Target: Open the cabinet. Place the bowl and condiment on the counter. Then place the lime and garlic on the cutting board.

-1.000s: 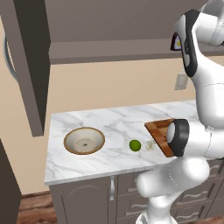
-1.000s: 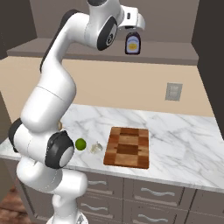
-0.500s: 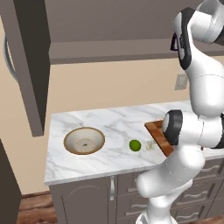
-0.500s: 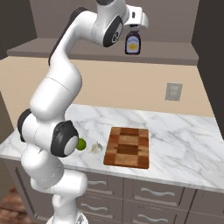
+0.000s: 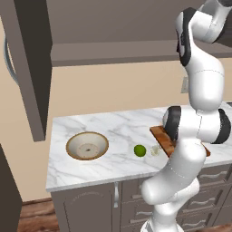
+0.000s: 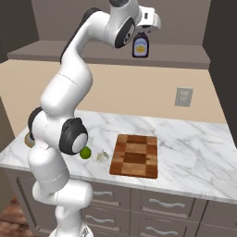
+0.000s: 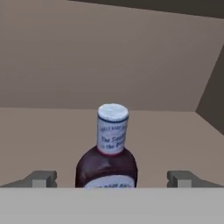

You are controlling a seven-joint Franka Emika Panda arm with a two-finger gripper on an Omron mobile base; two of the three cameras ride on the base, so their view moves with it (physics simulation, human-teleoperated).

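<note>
The cabinet [image 5: 28,68] stands open, its door swung out at the left. On its shelf [image 6: 176,60] the condiment [image 6: 140,46] stands upright, a dark bottle with a pale label. My gripper [image 7: 111,179] is up at the shelf and open, one fingertip on either side of the condiment [image 7: 109,151] and neither touching it. Down on the counter [image 5: 113,129], the bowl [image 5: 87,146] sits at the left. The lime [image 5: 140,150] and the garlic [image 5: 155,151] lie side by side just left of the cutting board [image 6: 135,155].
My own arm rises in front of the counter and covers part of the cutting board [image 5: 159,135] in the left base view. A wall outlet [image 6: 183,97] sits above the counter's right part. Lower drawers [image 6: 157,203] run under the counter edge.
The arm's lower links have turned and the hand has edged a little further in toward the condiment. The things on the counter have not moved.
</note>
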